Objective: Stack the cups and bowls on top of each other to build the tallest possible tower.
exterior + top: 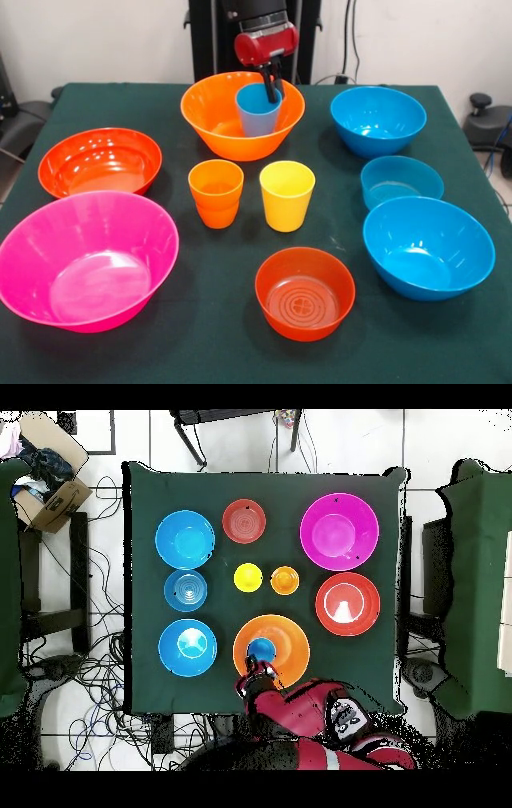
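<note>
The blue cup [256, 112] stands upright inside the big orange bowl [212, 120] at the table's far side; it also shows in the overhead view [261, 649] inside the orange bowl [288, 646]. My gripper [270, 86] comes down from above with its fingers over the cup's right rim, shut on it; overhead it sits at the bowl's near edge [259, 672]. The orange cup [216, 192] and the yellow cup [286, 194] stand side by side mid-table, apart from the bowl.
A big pink bowl [88, 260] and a red-orange bowl [100, 162] are at the left. A second red-orange bowl [305, 292] is at the front. Two larger blue bowls [378, 120] [428, 246] and a small blue bowl [400, 182] are at the right.
</note>
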